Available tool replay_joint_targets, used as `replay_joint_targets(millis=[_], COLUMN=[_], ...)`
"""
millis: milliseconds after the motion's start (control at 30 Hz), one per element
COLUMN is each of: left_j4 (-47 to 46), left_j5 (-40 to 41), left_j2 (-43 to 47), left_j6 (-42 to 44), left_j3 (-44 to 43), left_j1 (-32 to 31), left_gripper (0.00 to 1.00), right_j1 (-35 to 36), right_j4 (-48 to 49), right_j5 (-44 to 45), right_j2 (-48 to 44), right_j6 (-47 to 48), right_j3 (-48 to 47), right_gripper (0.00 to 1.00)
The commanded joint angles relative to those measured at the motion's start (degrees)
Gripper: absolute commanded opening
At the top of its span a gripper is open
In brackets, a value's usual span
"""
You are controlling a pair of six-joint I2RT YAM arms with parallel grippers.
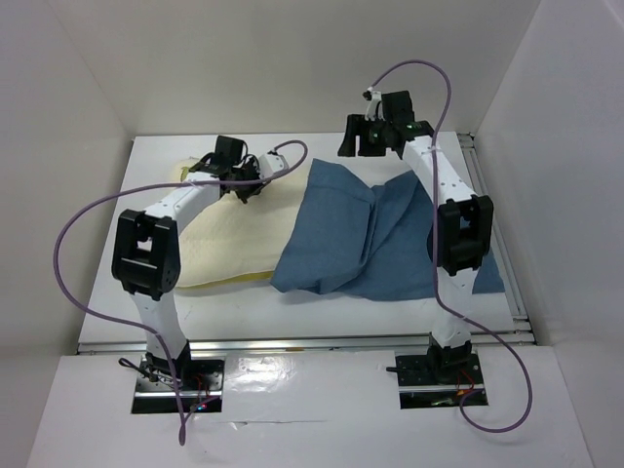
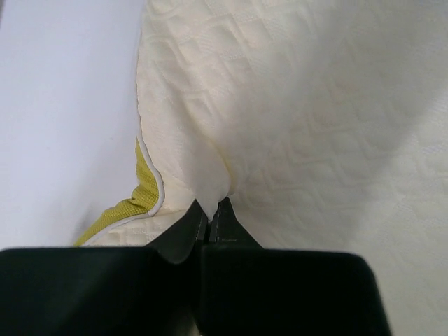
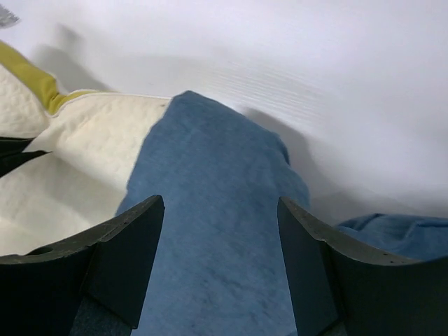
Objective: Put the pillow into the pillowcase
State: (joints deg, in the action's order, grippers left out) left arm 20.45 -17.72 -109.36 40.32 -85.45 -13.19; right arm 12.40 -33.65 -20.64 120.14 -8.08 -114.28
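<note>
Closest to the left wrist camera, my left pincer is clenched. Its black tips press together on a pinched-up fold of the pillow, near its yellow-trimmed side. My left arm reaches forward, bent at the elbow, over the left half of the table.

My right arm stands raised at the far right, wrist tipped downward. My right pincer is released — fingers spread wide, grasping nothing, hovering above the pillowcase.

The blue pillowcase lies wrinkled on the right side of the table, its left margin overlapping the pillow's right side. Bare white table shows left of the pillow and beyond the far edges of both — walls close in past that.
</note>
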Motion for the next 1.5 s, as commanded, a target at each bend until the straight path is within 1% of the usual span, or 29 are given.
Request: replay_joint_targets(millis=[0, 100, 233, 367, 500, 700, 733, 1000, 1167, 1333, 1467], left_j4=[-9.02, -12.25, -13.5, -15.34, -16.75, -18.51, -19.04, -20.71, -21.76, -21.77, -21.77], left_j5=[4.35, 6.28, 6.9, 7.43, 7.43, 7.43, 7.43, 7.43, 7.43, 7.96, 7.96], left_j2=[4.95, 7.57, 9.16, 12.67, 15.48, 18.04, 18.65, 20.42, 20.42, 20.42, 20.42], left_j6=[1.7, 2.22, 2.22, 3.36, 5.12, 6.79, 6.79, 8.46, 8.46, 8.46, 8.46], left_j3=[-0.33, 2.12, 3.44, 5.9, 8.54, 11.88, 11.89, 14.17, 14.17, 14.17, 14.17], left_j1=[-1.14, -1.84, -3.06, -3.6, -4.65, -5.18, -5.18, -6.85, -7.9, -7.9, -7.9], left_gripper=[0.0, 0.0, 0.0, 0.0, 0.0, 0.0, 0.0, 0.0, 0.0, 0.0, 0.0], right_j1=[1.39, 4.55, 6.76, 7.28, 7.28, 9.12, 9.13, 10.36, 10.89, 10.89, 10.89], right_j4=[1.22, 1.22, 1.22, 1.22, 1.22, 2.44, 2.45, 2.97, 2.97, 2.97, 2.97], right_j5=[-6.07, -6.07, -2.74, 3.4, 5.35, 10.62, 10.62, 9.92, 9.92, 9.92, 10.45], right_j2=[-1.13, -3.24, -3.24, -3.24, -2.71, -1.58, -1.57, 0.1, 0.71, -0.6, -1.65], right_j6=[-1.33, 0.6, 0.61, 0.61, -0.53, -0.54, -0.54, -0.54, 0.08, 2.09, 2.1], right_j3=[-1.22, 2.9, 3.98, 1.87, 0.46, -2.0, -2.78, -5.95, -5.96, -1.92, -0.59], right_gripper=[0.74, 0.75, 0.75, 0.76, 0.76, 0.76, 0.77, 0.77, 0.77, 0.75, 0.71])
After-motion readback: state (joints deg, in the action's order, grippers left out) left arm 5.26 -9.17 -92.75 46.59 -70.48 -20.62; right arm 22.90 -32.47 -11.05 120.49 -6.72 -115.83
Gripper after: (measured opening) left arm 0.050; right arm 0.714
